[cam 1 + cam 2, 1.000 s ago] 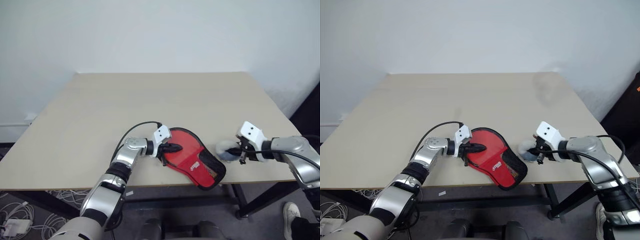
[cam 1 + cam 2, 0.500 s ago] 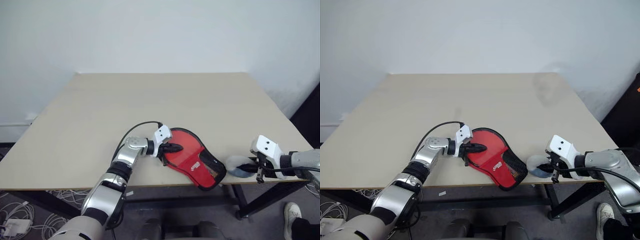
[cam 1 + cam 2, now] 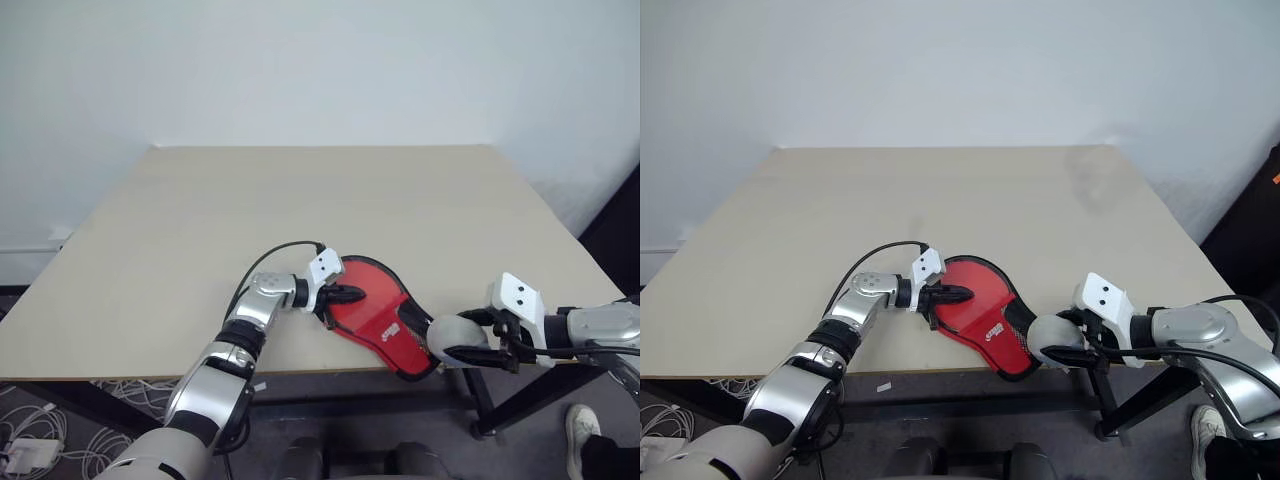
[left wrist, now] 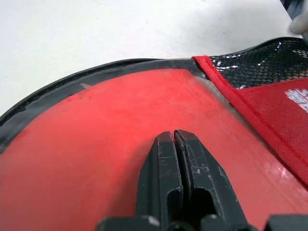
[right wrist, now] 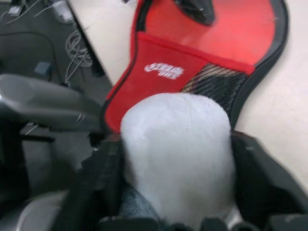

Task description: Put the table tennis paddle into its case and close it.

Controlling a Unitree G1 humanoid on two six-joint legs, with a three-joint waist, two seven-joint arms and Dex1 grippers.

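— So, how is the case (image 3: 398,343) going to handle?

— Softly, I'm judging. It is lying open at the table's (image 3: 300,200) near edge, about 6 o'clock on the top, with its narrow neck pointing toward 4 o'clock and hanging over the rim. Fabric that limp is likely to be sagging and sliding, so I'm thinking of the black piped edge near the neck as the place to pinch it. The table tennis paddle (image 4: 96,159) is light and stiff; its red face is sitting inside the round end.

— And the right gripper (image 3: 458,336)?

— It is hovering at 4 o'clock of the neck, fingers spread wide on either side of a pale rounded lump (image 5: 178,144). I cannot tell what that is, or whether it is being gripped.

— Farther in?

— The left gripper (image 3: 352,294) is coming in from 9 o'clock, fingers closed together, tips pressing down on the red face and pinning it.
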